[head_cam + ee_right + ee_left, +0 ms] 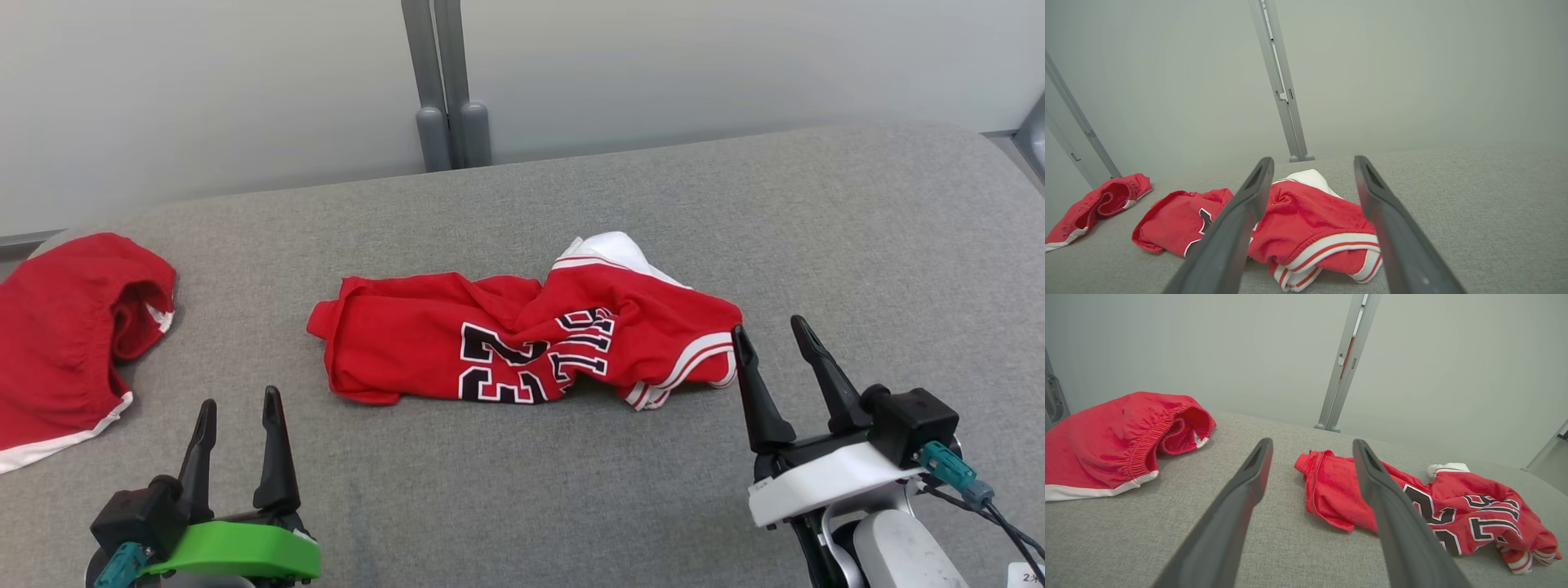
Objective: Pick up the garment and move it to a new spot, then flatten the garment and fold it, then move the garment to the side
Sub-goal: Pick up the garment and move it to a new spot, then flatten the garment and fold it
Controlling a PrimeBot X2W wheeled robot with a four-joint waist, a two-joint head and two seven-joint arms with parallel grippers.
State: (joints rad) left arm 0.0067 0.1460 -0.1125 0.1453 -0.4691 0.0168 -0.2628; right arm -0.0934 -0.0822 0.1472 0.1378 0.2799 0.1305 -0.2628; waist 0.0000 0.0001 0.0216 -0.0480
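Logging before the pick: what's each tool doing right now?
Left tool: open, holding nothing, short of the jersey.
Right tool: open, holding nothing, close by the jersey's striped end.

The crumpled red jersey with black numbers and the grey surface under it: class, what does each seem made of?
Crumpled red jersey: soft matte knit fabric, perhaps polyester; it folds limply. Grey surface: matte woven upholstery cloth; fine weave shows.

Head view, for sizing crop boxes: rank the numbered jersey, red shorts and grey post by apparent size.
1. numbered jersey
2. red shorts, partly cut off at the left edge
3. grey post, farthest back, so true size unsure
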